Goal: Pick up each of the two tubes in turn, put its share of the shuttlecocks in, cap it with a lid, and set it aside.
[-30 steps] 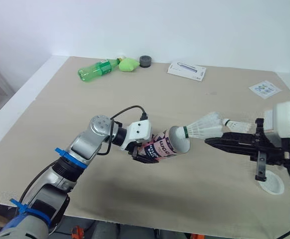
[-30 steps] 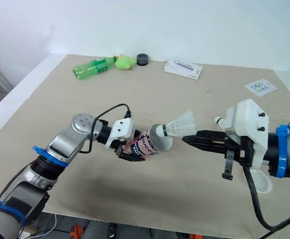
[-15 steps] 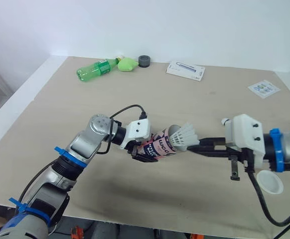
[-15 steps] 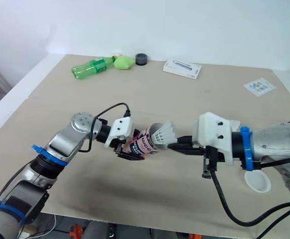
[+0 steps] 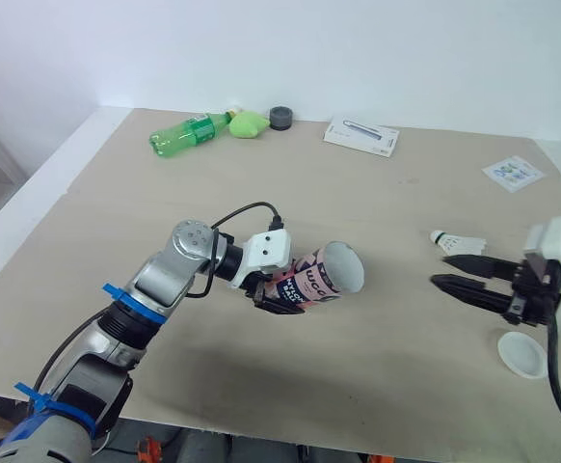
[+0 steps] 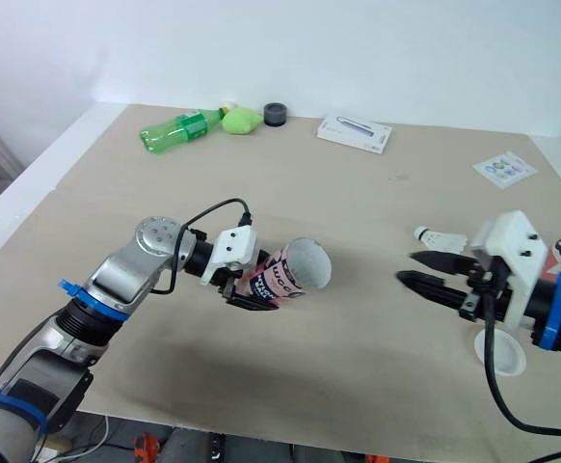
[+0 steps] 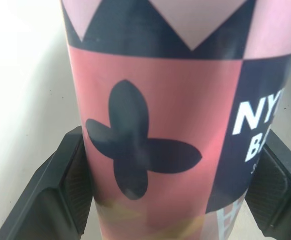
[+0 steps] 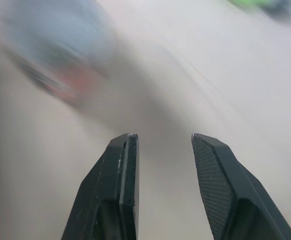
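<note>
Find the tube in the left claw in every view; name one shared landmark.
Left eye view: tube at picture centre, in the left claw.
Right eye view: tube at picture centre, same pose.
Left wrist view: tube close up between the claw's fingers.
Right wrist view: blurred grey-red shape beyond the right claw, probably the tube.
Shared landmark: green bottle at the table's far edge, both eye views.

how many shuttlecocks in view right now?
1. The shuttlecock lies on the table, close by the open right tool, not gripped. More may be hidden inside the tube held by the left tool.
</note>
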Motion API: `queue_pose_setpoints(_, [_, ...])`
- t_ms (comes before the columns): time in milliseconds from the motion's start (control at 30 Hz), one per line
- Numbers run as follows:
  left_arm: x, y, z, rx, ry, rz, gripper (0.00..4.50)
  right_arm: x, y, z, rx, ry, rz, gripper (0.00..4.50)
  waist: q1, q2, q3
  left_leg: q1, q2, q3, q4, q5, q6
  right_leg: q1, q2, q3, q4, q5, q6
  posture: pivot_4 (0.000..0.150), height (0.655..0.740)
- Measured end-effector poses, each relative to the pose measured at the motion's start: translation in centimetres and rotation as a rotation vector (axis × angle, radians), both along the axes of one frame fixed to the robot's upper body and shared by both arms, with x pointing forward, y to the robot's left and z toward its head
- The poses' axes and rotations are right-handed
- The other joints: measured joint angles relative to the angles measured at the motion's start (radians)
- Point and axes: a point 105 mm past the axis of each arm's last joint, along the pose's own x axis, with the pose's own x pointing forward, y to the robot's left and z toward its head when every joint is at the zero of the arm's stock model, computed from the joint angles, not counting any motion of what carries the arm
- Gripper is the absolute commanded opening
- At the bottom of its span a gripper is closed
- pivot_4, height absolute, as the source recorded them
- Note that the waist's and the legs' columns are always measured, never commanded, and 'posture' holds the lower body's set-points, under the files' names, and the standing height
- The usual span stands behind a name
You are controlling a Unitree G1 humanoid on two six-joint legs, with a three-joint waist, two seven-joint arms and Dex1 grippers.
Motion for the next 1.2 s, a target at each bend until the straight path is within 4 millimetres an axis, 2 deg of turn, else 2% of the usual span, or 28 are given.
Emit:
queue_pose_setpoints(67, [0.1, 0.1, 0.0, 0.002, 0.002, 0.006, 3.69, 0.7, -3.1, -1.6, -0.007, 0.006, -0.142, 1.88, -0.002, 0.002, 0.000, 0.001, 0.000, 0.002, 0.001, 0.001, 0.001, 0.000, 0.000, 0.002, 0.000, 0.002, 0.000, 0.150, 0.7294])
queue_pose_setpoints(133, [0.1, 0.1, 0.0, 0.004, 0.003, 0.009, 3.69, 1.1, -3.4, -1.9, -0.021, 0.001, -0.154, 1.88, -0.004, 0.002, 0.000, 0.002, 0.000, 0.002, 0.001, 0.001, 0.001, 0.000, 0.000, 0.002, 0.000, 0.002, 0.000, 0.150, 0.7294])
queue_pose_setpoints(200, [0.1, 0.2, -0.1, 0.003, 0.000, 0.015, 3.69, 3.0, -4.6, -3.2, -0.023, 0.005, -0.206, 1.88, -0.011, 0.001, 0.000, 0.002, 0.001, 0.003, 0.002, 0.001, 0.001, 0.001, 0.000, 0.003, 0.000, 0.002, 0.000, 0.150, 0.7294])
queue_pose_setpoints(233, [0.1, 0.1, 0.0, 0.002, -0.001, 0.014, 3.69, 3.4, -4.9, -3.8, -0.020, 0.014, -0.220, 1.88, -0.011, 0.002, 0.000, 0.002, 0.000, 0.003, 0.002, 0.001, 0.001, 0.000, 0.000, 0.003, 0.000, 0.002, 0.000, 0.150, 0.7294])
queue_pose_setpoints(333, [-0.1, 0.1, 0.0, 0.001, -0.004, 0.018, 3.69, 4.7, -5.1, -5.6, -0.004, 0.060, -0.228, 1.88, -0.012, 0.002, 0.000, 0.001, 0.000, 0.003, 0.001, 0.001, 0.001, 0.000, 0.000, 0.004, 0.000, 0.002, 0.002, 0.150, 0.7294])
queue_pose_setpoints(400, [-0.1, 0.1, 0.0, 0.000, -0.006, 0.020, 3.69, 5.5, -5.3, -6.0, -0.002, 0.063, -0.234, 1.88, -0.011, 0.003, 0.000, 0.001, -0.001, 0.003, 0.000, 0.001, 0.001, 0.000, 0.000, 0.004, 0.000, 0.002, 0.001, 0.150, 0.7294])
queue_pose_setpoints(733, [-0.3, 0.2, -0.1, 0.000, -0.006, 0.031, 3.69, 8.0, -5.2, -6.5, 0.020, 0.052, -0.232, 1.88, -0.012, 0.003, 0.000, 0.002, -0.001, 0.003, -0.001, 0.001, 0.001, 0.000, 0.000, 0.004, 0.000, 0.002, 0.001, 0.150, 0.7294])
queue_pose_setpoints(1033, [-0.4, 0.5, 0.0, 0.001, 0.001, 0.038, 3.69, 11.3, -4.8, -6.3, 0.011, 0.033, -0.236, 1.88, -0.021, 0.004, 0.000, 0.002, -0.001, 0.003, -0.001, 0.001, 0.001, 0.000, 0.000, 0.004, 0.001, 0.004, -0.002, 0.150, 0.7294])
queue_pose_setpoints(1133, [-0.3, 0.6, 0.0, -0.001, 0.003, 0.046, 3.69, 11.9, -5.0, -6.3, 0.014, 0.032, -0.247, 1.03, -0.021, 0.004, 0.000, 0.002, -0.001, 0.003, -0.001, 0.001, 0.001, 0.000, 0.000, 0.004, 0.001, 0.005, -0.004, 0.150, 0.7294])
queue_pose_setpoints(1167, [-0.3, 0.6, 0.0, -0.001, 0.006, 0.049, 3.69, 12.2, -5.1, -6.2, 0.009, 0.029, -0.253, 0.49, -0.022, 0.004, 0.000, 0.002, -0.001, 0.003, -0.001, 0.001, 0.001, 0.000, 0.000, 0.004, 0.001, 0.005, -0.004, 0.150, 0.7294])
queue_pose_setpoints(1200, [-0.3, 0.6, 0.0, -0.001, 0.005, 0.049, 3.69, 12.2, -5.1, -6.2, 0.008, 0.029, -0.253, 0.36, -0.022, 0.004, 0.000, 0.002, -0.001, 0.003, -0.001, 0.001, 0.001, 0.000, 0.000, 0.004, 0.001, 0.005, -0.004, 0.150, 0.7294])
